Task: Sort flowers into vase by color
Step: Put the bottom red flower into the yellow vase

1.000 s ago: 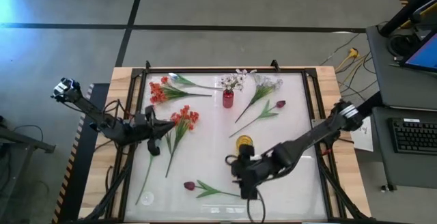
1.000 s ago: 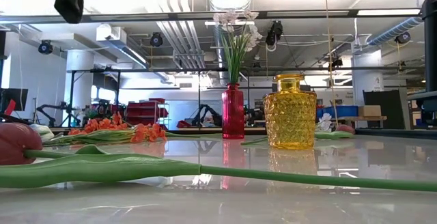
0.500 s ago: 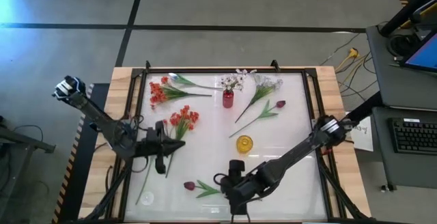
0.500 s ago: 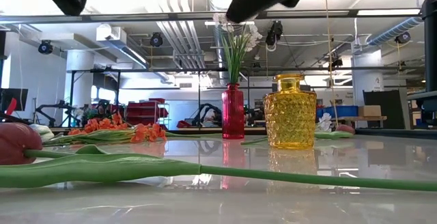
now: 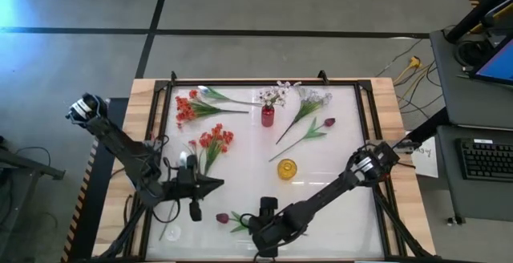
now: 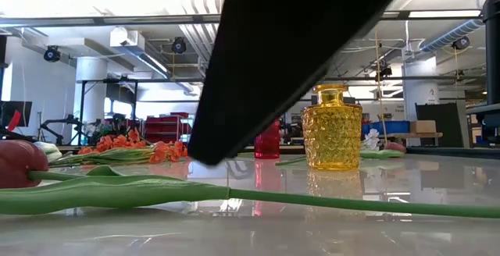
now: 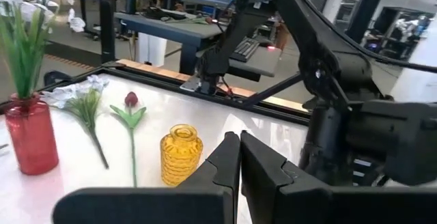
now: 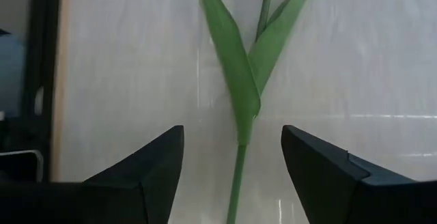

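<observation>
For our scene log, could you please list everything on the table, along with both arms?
Red-orange flowers: two, lying far left.
Dark red tulips: two, one at the front, one right of the red vase.
White tulip: one, far left edge.
White sprays: two, one in the red vase, one lying to its right.
Pale flower: one, front left corner, type unclear.
Red vase: one, far centre.
Yellow vase: one, centre, empty.
Table: one, white.
Left gripper: dark, fingers shut, front left.
Right gripper: dark, fingers open astride the front tulip's stem.
</observation>
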